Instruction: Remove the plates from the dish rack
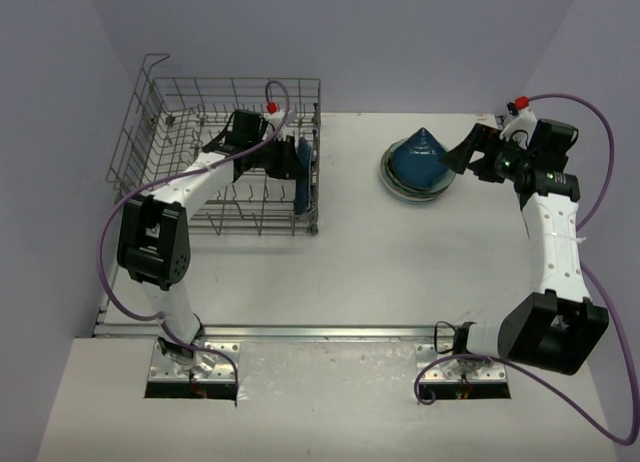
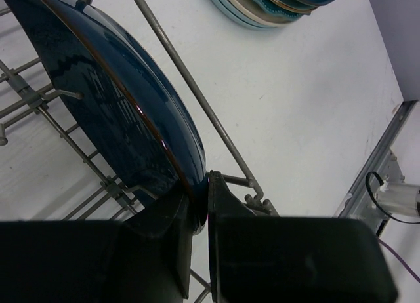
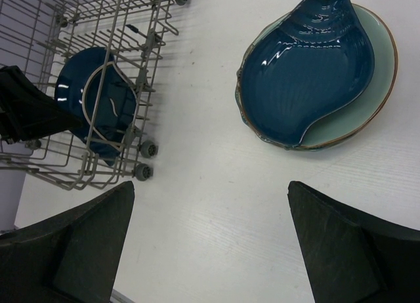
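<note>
**Left jaws clamped on a dark blue plate in the rack; right jaws apart beside the stack**

In the left wrist view, the left gripper (image 2: 200, 208) has its two black fingers (image 2: 167, 218) pressed together on the lower rim of a glossy dark blue shell-shaped ceramic plate (image 2: 111, 100). The plate stands on edge and fills the upper left of the frame. Thin grey tines rise on its left side. A slanted wire rail of the grey metal wire dish rack (image 2: 197, 96) crosses just to its right, between the plate and the open white table (image 2: 308, 113).

From the top camera, this grip sits at the right end of the rack (image 1: 160, 92), in the upper left of the frame. A purple cable (image 1: 285, 97) arches over the rack's top wires.

The right gripper (image 3: 210, 250) has its jaws wide apart with only bare table between them. Just above it in the right wrist view lies a stack of plates (image 1: 418, 167), at upper right in the overhead view. A dark blue shell-shaped dish (image 3: 308, 67) tops the stack, resting on a pale teal round plate (image 3: 367, 100).
</note>
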You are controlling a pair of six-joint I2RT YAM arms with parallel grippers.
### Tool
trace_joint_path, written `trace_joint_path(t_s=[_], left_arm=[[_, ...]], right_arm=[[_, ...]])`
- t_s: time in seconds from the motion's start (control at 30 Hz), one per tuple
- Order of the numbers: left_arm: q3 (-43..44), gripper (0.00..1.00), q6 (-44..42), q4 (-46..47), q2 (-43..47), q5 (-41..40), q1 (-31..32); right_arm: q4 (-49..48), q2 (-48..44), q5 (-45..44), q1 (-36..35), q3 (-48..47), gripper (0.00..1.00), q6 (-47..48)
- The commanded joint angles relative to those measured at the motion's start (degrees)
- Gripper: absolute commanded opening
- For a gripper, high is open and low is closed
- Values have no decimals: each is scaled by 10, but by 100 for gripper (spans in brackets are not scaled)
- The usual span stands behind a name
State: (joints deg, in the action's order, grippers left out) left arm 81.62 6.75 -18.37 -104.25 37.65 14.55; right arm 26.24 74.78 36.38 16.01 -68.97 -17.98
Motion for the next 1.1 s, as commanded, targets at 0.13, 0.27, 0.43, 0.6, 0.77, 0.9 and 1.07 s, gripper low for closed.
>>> trace_joint_path(t_s=[0.13,0.27,0.43,0.6,0.77,0.9,1.07], left_arm=[[3,0,76,76,59,123,-52],[19,0,131,103,71,189,-75],[64,0,142,95,79,211,-81],[162,0,37,-9,87,166,-81],[221,0,-52,-99,91,127,-81],[259,0,-172,-163,104,73,-73],[240,0,-329,-221,157,-46,-25]], right_arm=[[-11,-4,19,2,6,99,-5],[-11,-6,22,2,3,99,-6],[-13,-4,24,2,0,99,-15],[-13,-7,23,2,-4,99,-15],[-11,-9,25,2,-9,99,-15],[-12,-7,27,2,-13,99,-19],[-13,-1,30,2,-19,99,-23]])
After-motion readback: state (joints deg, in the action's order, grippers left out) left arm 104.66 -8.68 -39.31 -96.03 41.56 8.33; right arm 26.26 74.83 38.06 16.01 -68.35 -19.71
